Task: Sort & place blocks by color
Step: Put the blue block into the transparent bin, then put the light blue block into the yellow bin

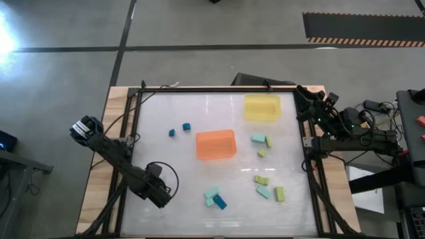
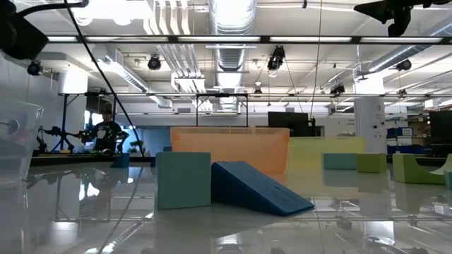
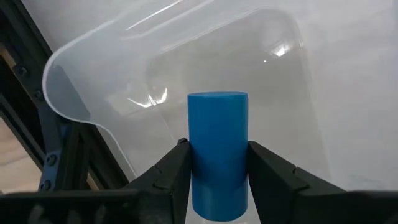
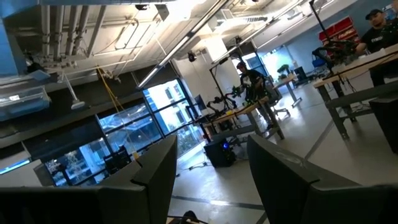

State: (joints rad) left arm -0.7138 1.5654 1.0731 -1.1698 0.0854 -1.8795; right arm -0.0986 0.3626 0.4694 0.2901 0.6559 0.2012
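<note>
My left gripper [image 1: 161,194] is at the table's near left and is shut on a dark blue block [image 3: 217,149], above a clear tray [image 3: 186,62]. Loose blocks lie flat on the table. Two dark blue ones [image 1: 172,132] [image 1: 186,125] are left of the orange tray [image 1: 216,144]. Two teal ones [image 1: 212,193] and a dark blue one [image 1: 220,203] are near the front edge. Teal [image 1: 257,139] and yellow-green ones [image 1: 261,180] [image 1: 279,194] are on the right. My right gripper [image 4: 211,180] waits open at the table's right edge [image 1: 307,99], pointing out into the room. My left gripper pinches the dark blue block's lower part [image 3: 214,180] between its two fingers [image 3: 171,171], one on each side. The block stands out past the fingertips, lifted clear, with the clear tray behind it.
A yellow tray [image 1: 261,107] stands at the far side, right of centre. A black frame [image 1: 139,133] runs around the white table. In the low view a teal block [image 2: 183,180] and a dark blue block [image 2: 258,187] lie in front of the orange tray [image 2: 229,148].
</note>
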